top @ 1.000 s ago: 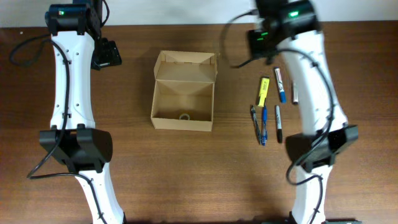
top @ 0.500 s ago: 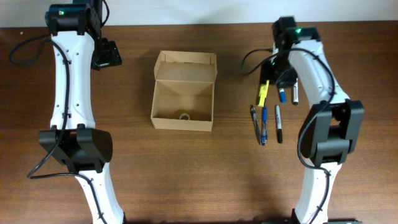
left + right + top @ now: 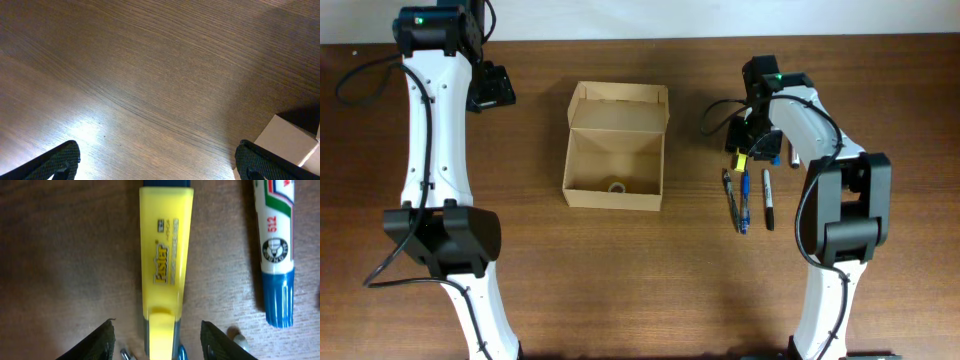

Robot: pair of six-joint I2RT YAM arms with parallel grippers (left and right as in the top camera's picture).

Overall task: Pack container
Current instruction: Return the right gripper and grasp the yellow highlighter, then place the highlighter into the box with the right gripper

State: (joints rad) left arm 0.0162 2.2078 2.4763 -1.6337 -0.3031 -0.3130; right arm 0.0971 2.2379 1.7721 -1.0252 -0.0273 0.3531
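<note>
**A:** What is sitting on the brown wooden surface (image 3: 650, 290)?

**B:** The container (image 3: 615, 165) is resting at mid-surface with its flap lid lying open. A small ring (image 3: 617, 186) is lying inside it.

**A:** And the tools?

**B:** The left tool (image 3: 160, 165) is hanging released, spread wide, left of the container. The right tool (image 3: 157, 340) is straddling a yellow highlighter (image 3: 167, 255), released and not touching it. A blue-capped marker (image 3: 276, 255) is lying just beside.

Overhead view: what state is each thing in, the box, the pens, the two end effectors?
cardboard box: lid open, small ring inside
yellow highlighter: lying flat, not gripped
white marker: blue cap on, lying flat
left end effector: open, empty
right end effector: open, straddling the highlighter
</note>
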